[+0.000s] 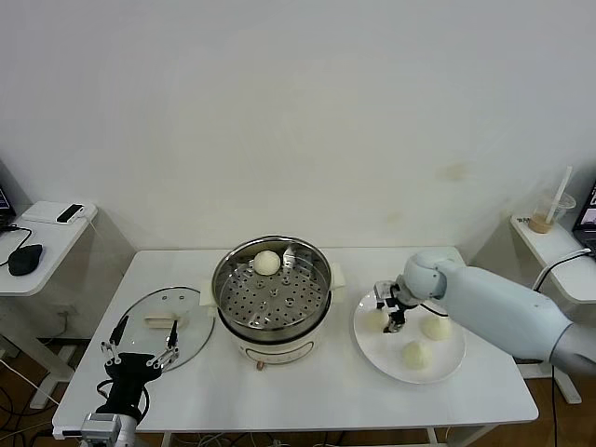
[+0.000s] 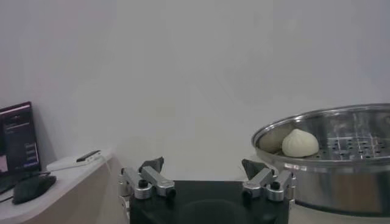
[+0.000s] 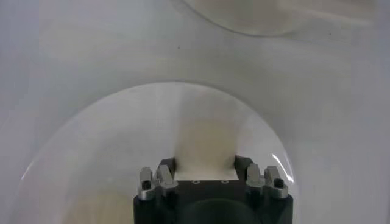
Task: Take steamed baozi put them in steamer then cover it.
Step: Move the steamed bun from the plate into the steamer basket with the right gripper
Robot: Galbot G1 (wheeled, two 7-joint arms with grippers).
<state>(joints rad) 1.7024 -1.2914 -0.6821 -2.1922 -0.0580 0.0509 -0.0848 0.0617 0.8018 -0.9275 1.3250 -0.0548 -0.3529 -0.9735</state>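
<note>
My right gripper point(image 1: 388, 310) is down on the flat round white plate point(image 1: 453, 365) near the right end of the white table point(image 1: 317, 391), its fingers closed together on one of the small smooth cream-white steamed buns point(image 1: 376, 319) at the plate's left side. Two more buns point(image 1: 436, 327) sit on the same plate, towards its right and front. One bun point(image 1: 267, 263) already lies at the back of the perforated tray in the round shiny steel steamer pot point(image 1: 272, 291), which stands mid-table on its white base.

So I judge this to be the second bun's pick-up, with the grasp just made. The next move calls for a straight lift clear of the plate, a carry leftwards over the steamer's rim, and a release onto a bare part of the tray, away from the bun already there.

My left gripper point(image 1: 140, 356) waits with its fingers apart at the front left corner of the table, just beside the round clear glass lid point(image 1: 191, 340) with its cream handle, which lies flat and is not yet on the pot.

The head view alone shows all four buns and the lid. The right wrist view shows the pale bun pinched between my fingertips point(image 3: 166, 167) against the plate. The left wrist view looks sideways at the pot and the bun in it.
</note>
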